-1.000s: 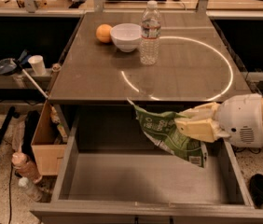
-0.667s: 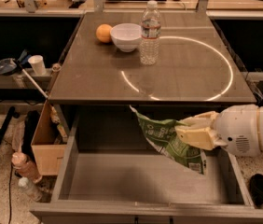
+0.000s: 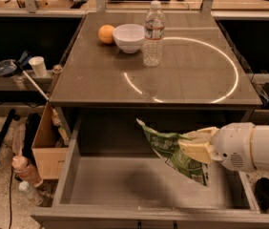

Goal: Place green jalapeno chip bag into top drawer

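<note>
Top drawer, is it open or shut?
Open. The top drawer is pulled out from under the table, its grey floor showing. The hand, over its right side, holds the green jalapeno chip bag above it.

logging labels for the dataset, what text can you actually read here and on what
On the green jalapeno chip bag: white lettering and a barcode patch, too blurred to read.
On the water bottle: label too blurred to read.
Nothing else carries text. The gripper holds the bag over the top drawer.
</note>
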`<state>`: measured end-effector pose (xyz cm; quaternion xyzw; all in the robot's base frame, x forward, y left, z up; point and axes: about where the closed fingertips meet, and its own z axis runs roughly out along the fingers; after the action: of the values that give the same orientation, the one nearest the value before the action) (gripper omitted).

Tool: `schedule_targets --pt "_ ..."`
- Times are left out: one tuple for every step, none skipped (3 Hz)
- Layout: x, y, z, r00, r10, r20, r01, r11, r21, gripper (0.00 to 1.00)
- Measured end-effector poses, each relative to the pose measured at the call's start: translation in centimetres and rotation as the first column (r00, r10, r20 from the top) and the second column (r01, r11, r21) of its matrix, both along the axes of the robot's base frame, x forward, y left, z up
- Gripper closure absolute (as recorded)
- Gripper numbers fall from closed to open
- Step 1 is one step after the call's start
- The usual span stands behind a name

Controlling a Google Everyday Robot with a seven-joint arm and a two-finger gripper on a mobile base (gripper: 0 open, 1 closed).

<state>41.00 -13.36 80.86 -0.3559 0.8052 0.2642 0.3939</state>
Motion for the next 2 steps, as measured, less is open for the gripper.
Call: schedule_targets --pt "0.5 -0.3 -2.0 0.9991 -0.037 0.021 0.038 0.999 -0.032 1.00" --pt "1.2 -0.7 -4.0 0.9968 -0.071 0.037 0.073 0.995 -0.065 1.00"
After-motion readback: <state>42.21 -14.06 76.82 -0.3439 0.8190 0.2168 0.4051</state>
